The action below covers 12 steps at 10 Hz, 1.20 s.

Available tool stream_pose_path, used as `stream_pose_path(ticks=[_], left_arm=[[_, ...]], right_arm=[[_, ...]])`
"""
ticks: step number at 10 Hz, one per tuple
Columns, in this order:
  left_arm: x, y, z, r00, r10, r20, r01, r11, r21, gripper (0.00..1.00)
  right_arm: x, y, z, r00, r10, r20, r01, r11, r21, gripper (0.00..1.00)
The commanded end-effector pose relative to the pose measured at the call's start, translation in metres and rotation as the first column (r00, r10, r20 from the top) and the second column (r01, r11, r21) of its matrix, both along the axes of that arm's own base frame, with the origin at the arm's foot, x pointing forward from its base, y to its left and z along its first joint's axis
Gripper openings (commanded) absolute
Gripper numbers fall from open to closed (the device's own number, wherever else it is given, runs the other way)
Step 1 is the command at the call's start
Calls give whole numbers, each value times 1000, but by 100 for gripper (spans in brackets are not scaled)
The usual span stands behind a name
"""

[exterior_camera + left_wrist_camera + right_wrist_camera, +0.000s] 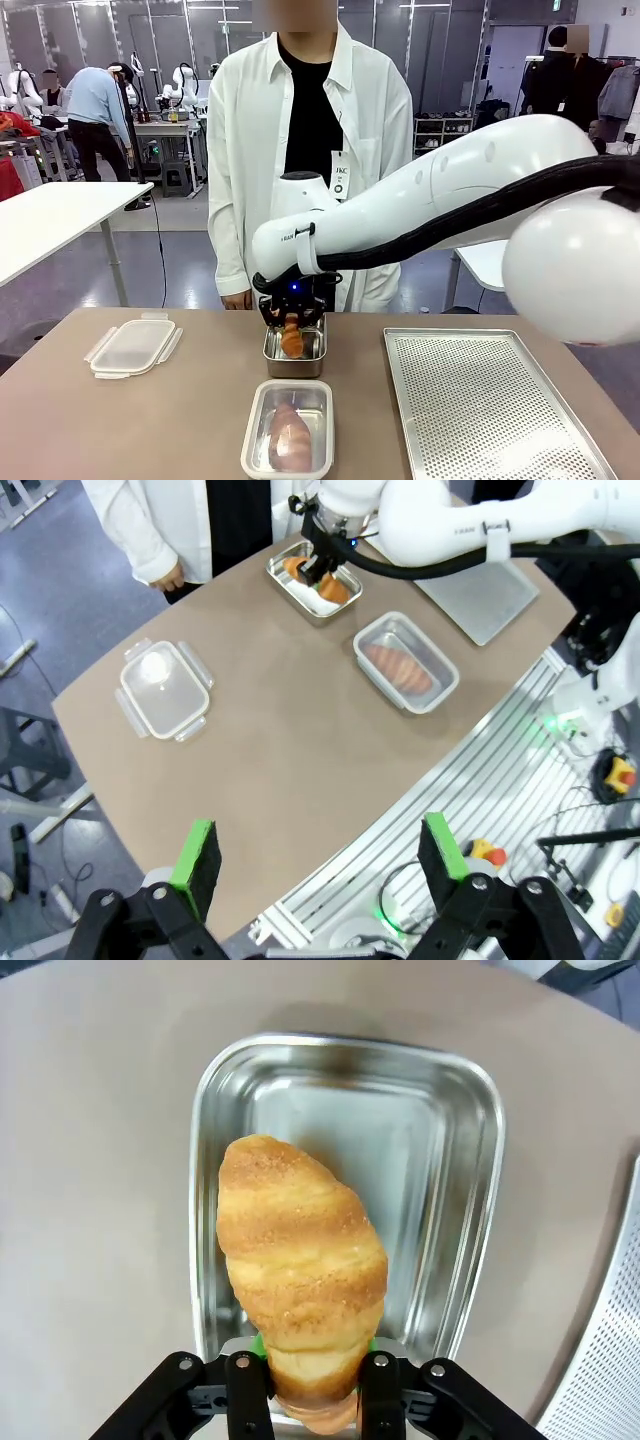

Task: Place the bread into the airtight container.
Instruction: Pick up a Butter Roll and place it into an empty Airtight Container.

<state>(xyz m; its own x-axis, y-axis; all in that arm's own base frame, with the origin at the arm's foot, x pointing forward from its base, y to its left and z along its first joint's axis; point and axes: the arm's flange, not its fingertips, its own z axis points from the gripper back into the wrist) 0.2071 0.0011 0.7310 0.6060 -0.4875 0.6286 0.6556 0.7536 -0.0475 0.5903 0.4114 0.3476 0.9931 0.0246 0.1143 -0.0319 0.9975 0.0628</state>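
Behind the table we see a person in a white shirt standing at the far edge, with an open hall of other benches beyond. Our table has a smooth, matte brown top with a rounded near edge.

Near the middle of the far edge sits a small steel pan, rectangular with rounded corners and a shiny, brushed floor. Our right gripper is over it, its black fingers clenched on a bread roll. The roll is a golden, ridged, crescent-like loaf, crusty on top and paler at the pinched end; it is held lengthwise above the pan, and we cannot tell whether its tip touches the steel.

Just nearer us, in the middle of the table, lies a clear plastic container, rectangular with soft corners, and a second roll lies inside it. Toward the left edge rests a translucent lid with clip flaps on its sides. Along the right edge lies a large perforated metal tray, dull silver and dotted with fine holes.

Our left gripper hangs high over the near edge, its green-padded fingers spread wide and holding nothing.
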Motion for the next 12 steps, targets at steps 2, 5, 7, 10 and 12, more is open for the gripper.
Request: stream_pose_path(ticks=[2, 5, 7, 10, 12], left_arm=[[0, 0, 1, 1000, -22, 3, 22, 1000, -4, 100], [0, 0, 1, 1000, -22, 3, 22, 1000, -4, 100], [0, 0, 1, 1000, -22, 3, 22, 1000, -4, 100], [0, 0, 1, 1000, -22, 3, 22, 1000, -4, 100], [0, 0, 1, 1000, -22, 3, 22, 1000, -4, 100]], right_arm=[[12, 2, -10, 998, -3, 55, 6, 999, -48, 45], [13, -1, -15, 998, -25, 62, 27, 999, -22, 100], [11, -6, -14, 997, -35, 72, 36, 999, -2, 100], [15, -1, -15, 999, 6, 47, -5, 1000, -20, 95], [15, -1, -15, 999, 6, 47, -5, 1000, -20, 95]])
